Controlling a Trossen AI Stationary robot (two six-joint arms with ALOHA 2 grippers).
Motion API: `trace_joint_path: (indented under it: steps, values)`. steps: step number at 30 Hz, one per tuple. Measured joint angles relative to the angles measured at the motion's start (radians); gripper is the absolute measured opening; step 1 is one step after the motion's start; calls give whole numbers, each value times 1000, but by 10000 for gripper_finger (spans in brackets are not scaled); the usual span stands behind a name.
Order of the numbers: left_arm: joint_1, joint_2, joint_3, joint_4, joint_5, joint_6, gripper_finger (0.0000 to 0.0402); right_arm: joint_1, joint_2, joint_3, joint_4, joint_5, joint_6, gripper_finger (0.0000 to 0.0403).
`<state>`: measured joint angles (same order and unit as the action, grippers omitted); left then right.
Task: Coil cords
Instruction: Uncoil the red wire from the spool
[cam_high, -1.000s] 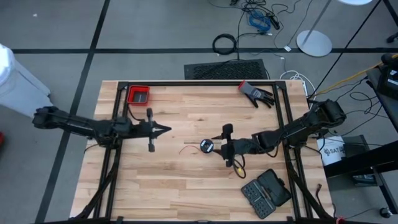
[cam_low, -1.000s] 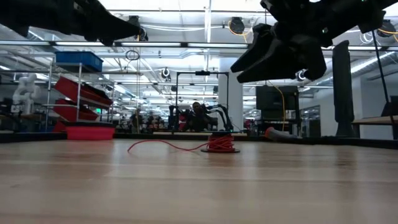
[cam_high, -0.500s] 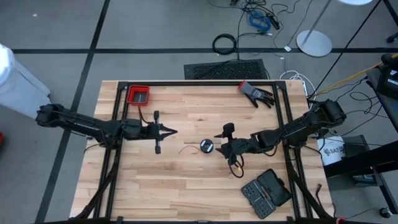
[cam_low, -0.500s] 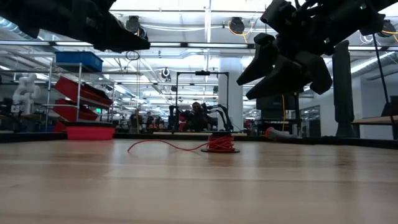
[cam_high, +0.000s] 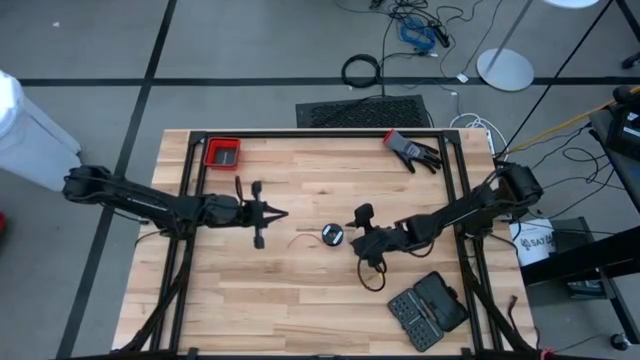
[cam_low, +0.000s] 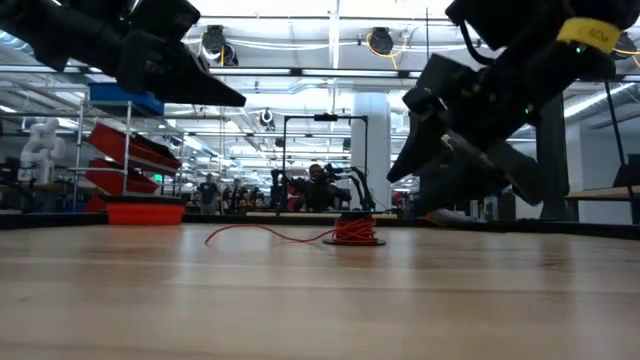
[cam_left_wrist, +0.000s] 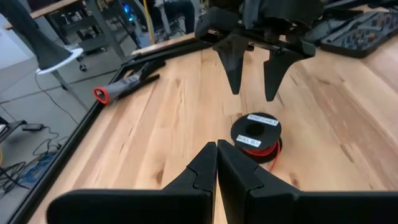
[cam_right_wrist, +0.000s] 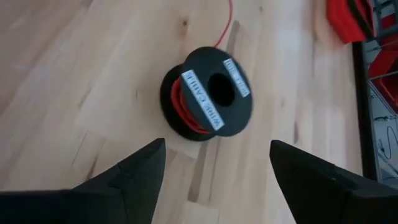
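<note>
Pale wood-plank table (cam_high: 300, 290) inside a black tube frame (cam_high: 320, 134), on grey floor crossed by dark lines. Near the middle, a black spool (cam_high: 331, 234) wound with red cord (cam_low: 268, 232), flat on the planks, white labels on its top face, a loose red tail trailing off toward the left arm's side. Left gripper (cam_high: 281, 213) above the wood on that side, fingers pressed together, tips aimed at the spool, near it but apart. Right gripper (cam_high: 358, 227) just beside the spool on the other side, fingers (cam_right_wrist: 138, 168) spread wide, nothing between them, raised off the table in the low view. Red bin (cam_high: 222, 153) at the far left corner, black-and-red glove (cam_high: 411, 150) at the far right corner, open black bit case (cam_high: 428, 309) at the near right. Off the table: dark mat (cam_high: 364, 110), black cable ring (cam_high: 361, 70), blue cable bundle (cam_high: 416, 35), white round base (cam_high: 505, 68). Behind, a long hall with ceiling lights, shelving with red bins and a blue crate, other arms on benches.
</note>
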<state>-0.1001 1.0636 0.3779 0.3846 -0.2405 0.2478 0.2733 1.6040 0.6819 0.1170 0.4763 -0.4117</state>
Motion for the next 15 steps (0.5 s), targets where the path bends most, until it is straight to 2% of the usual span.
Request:
trace_joint_path:
  steps: [10, 15]
  values:
    - [13, 40, 0, 0, 0, -1, 20, 3, 117, 1, 220, 68, -184, 277]
    - [22, 53, 0, 0, 0, -4, 20, 8, 183, 16, 217, 120, -248, 277]
